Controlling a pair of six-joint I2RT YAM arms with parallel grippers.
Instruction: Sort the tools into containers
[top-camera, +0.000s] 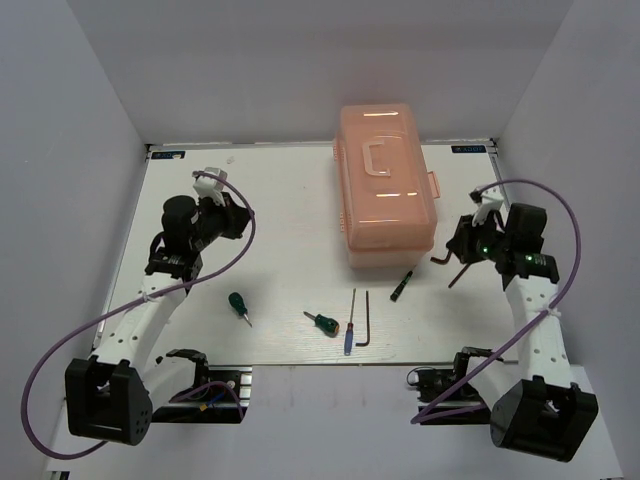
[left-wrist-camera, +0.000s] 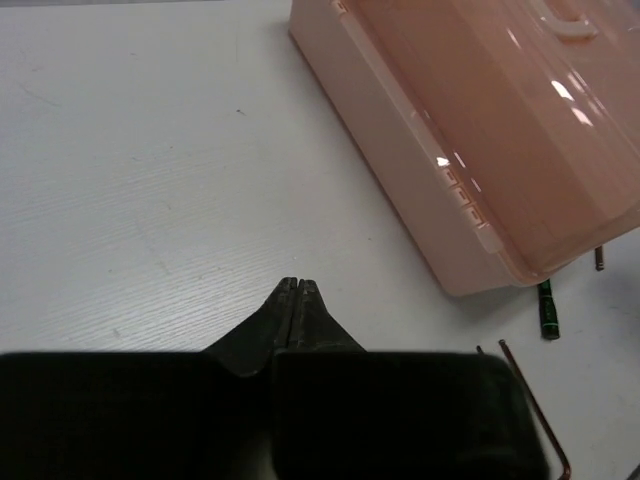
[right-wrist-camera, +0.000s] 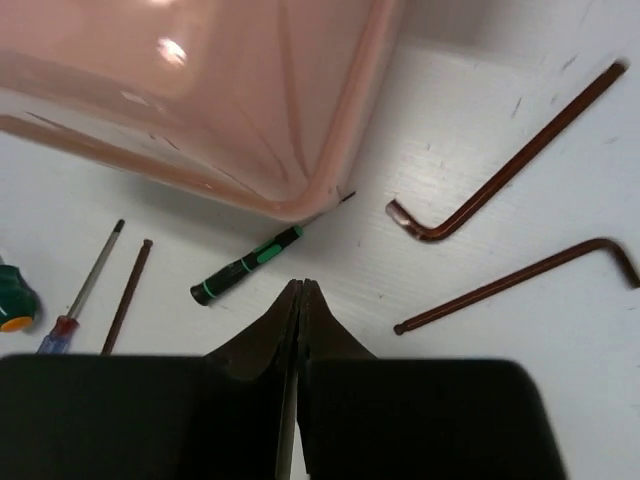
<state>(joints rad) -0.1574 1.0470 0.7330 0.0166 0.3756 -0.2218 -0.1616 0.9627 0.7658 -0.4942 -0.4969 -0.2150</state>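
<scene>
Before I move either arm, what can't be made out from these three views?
- Inside the toolbox: every view, the shut cloudy lid hides any compartments.
- Handle of the blue-handled screwdriver: right wrist view, mostly behind the right gripper.
- The green screwdriver: right wrist view, cut off by the left edge.
- One hex key: left wrist view, its bent end cut by the bottom edge.

Bright, even light from overhead; white glare streaks on toolbox lid (top-camera: 400, 215), soft shadow under its 6 o'clock edge. Wrist views dimmer, greyer; fingers (right-wrist-camera: 270, 332) at 6 o'clock dark & out of focus.
</scene>
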